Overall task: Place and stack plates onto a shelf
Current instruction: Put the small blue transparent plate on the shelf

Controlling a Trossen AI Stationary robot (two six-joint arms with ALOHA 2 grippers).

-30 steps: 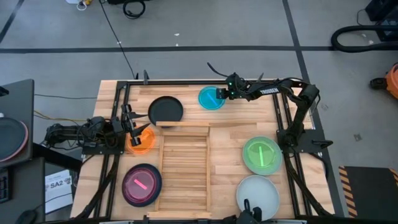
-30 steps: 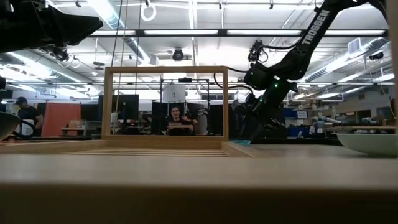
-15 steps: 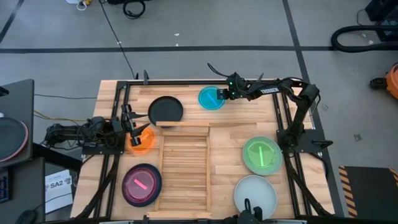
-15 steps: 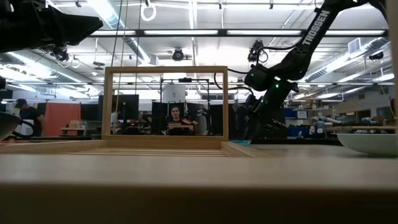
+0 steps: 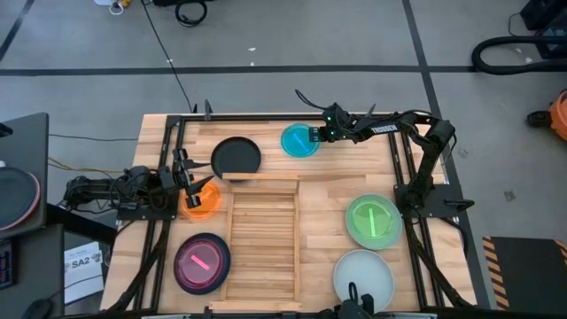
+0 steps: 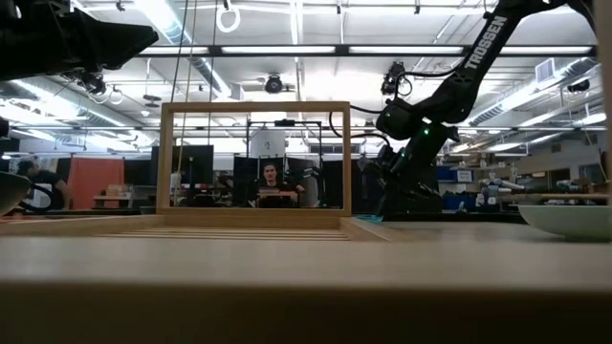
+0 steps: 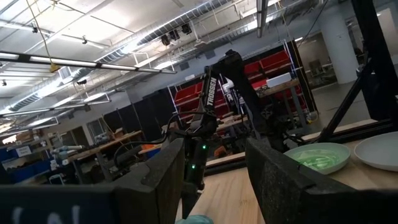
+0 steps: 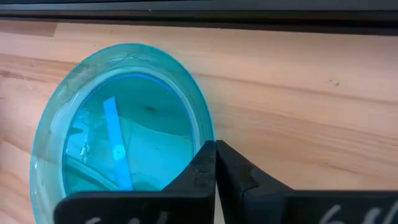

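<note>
A small translucent blue plate (image 5: 299, 141) lies at the far middle of the table, and my right gripper (image 8: 215, 149) is shut on its rim. My left gripper (image 5: 188, 180) stands open at the table's left, by the far-left rim of the orange plate (image 5: 202, 202), with nothing between its fingers (image 7: 283, 177). The shelf (image 5: 263, 239), a slatted light-wood tray, lies in the table's middle with no plate on it. A black plate (image 5: 236, 157) rests flat just beyond its far left corner. My right gripper pinches the blue plate's rim (image 8: 202, 134) on the side toward the table's right edge, one finger inside the plate and one outside. The fingers come from the table's right, slanting down. The plate's underside stays on the table.
A purple plate sits in a dark plate (image 5: 201, 263) at the near left. A green plate sits in a mint plate (image 5: 373, 221) at the right, with a pale plate (image 5: 364, 276) nearer. An upright wooden frame (image 6: 253, 105) stands at the shelf's far end.
My right gripper has shut on the blue plate's rim without leaving its place. The plate has stayed on the table.
</note>
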